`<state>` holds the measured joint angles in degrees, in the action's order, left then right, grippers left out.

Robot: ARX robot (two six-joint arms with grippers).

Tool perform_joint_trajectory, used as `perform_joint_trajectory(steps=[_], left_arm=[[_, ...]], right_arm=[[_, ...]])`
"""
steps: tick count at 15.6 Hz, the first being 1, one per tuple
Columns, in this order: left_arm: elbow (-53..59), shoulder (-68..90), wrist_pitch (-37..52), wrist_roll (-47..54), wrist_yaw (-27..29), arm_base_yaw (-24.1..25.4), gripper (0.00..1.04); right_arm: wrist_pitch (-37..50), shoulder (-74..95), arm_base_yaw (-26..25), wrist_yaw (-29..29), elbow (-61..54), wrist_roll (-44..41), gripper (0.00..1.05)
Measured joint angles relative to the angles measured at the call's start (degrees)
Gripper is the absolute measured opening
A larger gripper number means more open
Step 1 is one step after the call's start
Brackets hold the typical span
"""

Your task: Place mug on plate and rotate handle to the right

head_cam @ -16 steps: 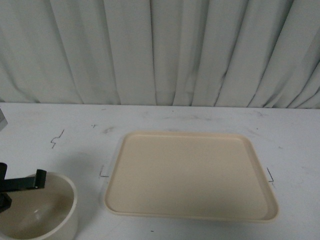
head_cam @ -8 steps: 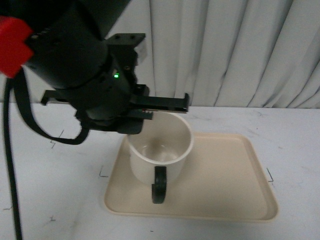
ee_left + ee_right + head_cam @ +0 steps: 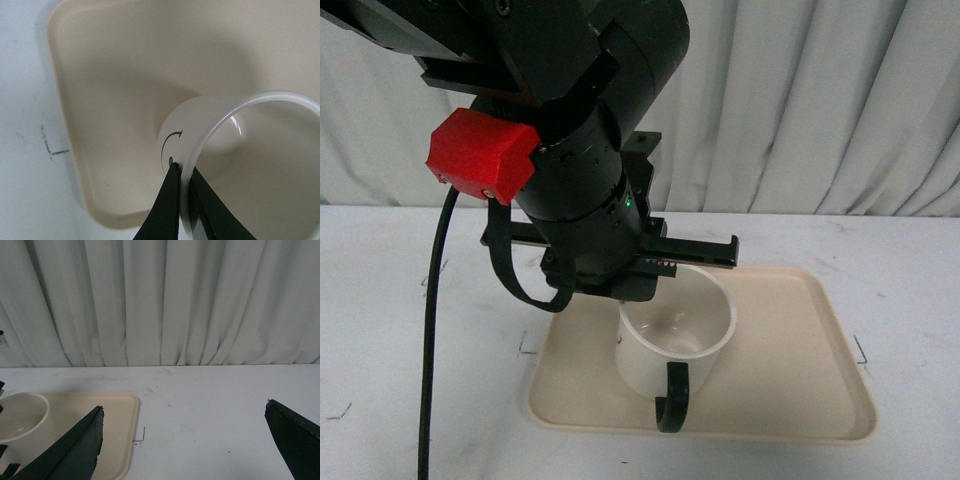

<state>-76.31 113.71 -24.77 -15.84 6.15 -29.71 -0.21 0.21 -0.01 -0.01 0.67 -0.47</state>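
Note:
The white mug (image 3: pixel 675 335) is over the beige plate (image 3: pixel 790 340), near its front left part; I cannot tell whether it touches the plate. Its black handle (image 3: pixel 672 398) points toward the camera, at the plate's front rim. My left gripper (image 3: pixel 650 268) is shut on the mug's rim; in the left wrist view the two black fingers (image 3: pixel 167 207) pinch the rim of the mug (image 3: pixel 200 145) above the plate (image 3: pixel 110 75). Part of a black mark shows on the mug's side. My right gripper (image 3: pixel 184 412) is open and empty, to the right of the plate (image 3: pixel 115 425) and mug (image 3: pixel 22 415).
The white table (image 3: pixel 420 320) carries small black corner marks beside the plate (image 3: pixel 527 347). A white curtain (image 3: pixel 800 100) hangs behind. The left arm's black body hides the plate's back left.
My left arm has carried the mug from the table's front left onto the plate area, then a little right and down. The handle still points toward the camera.

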Motion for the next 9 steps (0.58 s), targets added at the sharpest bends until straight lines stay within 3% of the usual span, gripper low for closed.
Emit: perform_joint_trajectory(steps=[5,9], left_arm=[[-1.1,2.0,-0.3,-1.7,-0.9,-1.5,0.03],[-0.8,1.3,0.8,-1.7,-1.7,-1.0,0.43]], right_arm=[[0.0,0.0,0.0,0.0,0.0,0.0,0.98],[0.0,0.0,0.0,0.0,0.0,0.0,0.98]])
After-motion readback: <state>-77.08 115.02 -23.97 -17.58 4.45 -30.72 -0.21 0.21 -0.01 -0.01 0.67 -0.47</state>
